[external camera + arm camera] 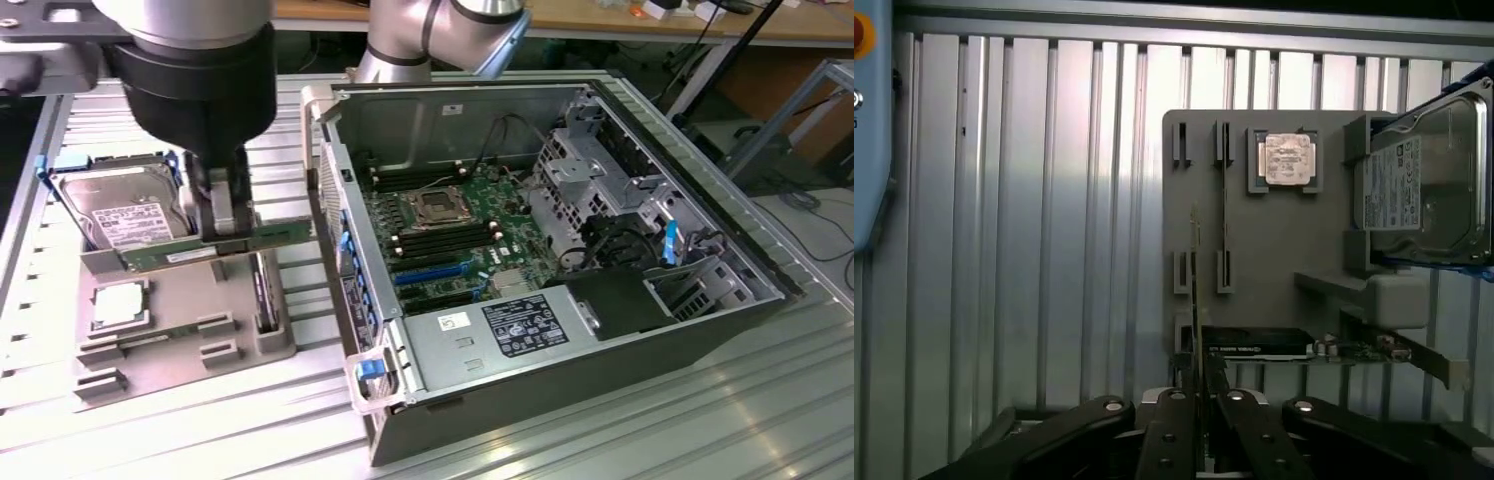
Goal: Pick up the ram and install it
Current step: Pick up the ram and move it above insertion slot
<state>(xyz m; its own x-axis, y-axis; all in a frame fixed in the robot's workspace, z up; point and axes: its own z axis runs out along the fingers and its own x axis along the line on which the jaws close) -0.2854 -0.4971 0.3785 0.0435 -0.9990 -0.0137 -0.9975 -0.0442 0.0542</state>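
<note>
gripper is clamped on the ram, fingers pinched on the stick near its middle, long edge up. ram is off the tray and hangs over it, long axis running across the exterior view, green board with a pale label facing the camera. in the wrist view the ram shows edge-on as a thin line running out from between the fingers, lined up over the tray's narrow slots

on the grey tray: hard drive standing tilted in its holder, square silver processor lying flat in its pocket, dark expansion card with metal bracket standing on edge at the tray side nearest the gripper

open computer case sits on the exterior view's right of the tray, just beside it, side panel off, motherboard exposed. ram is well apart from the board, outside the case

everything rests on a ribbed metal table
</note>
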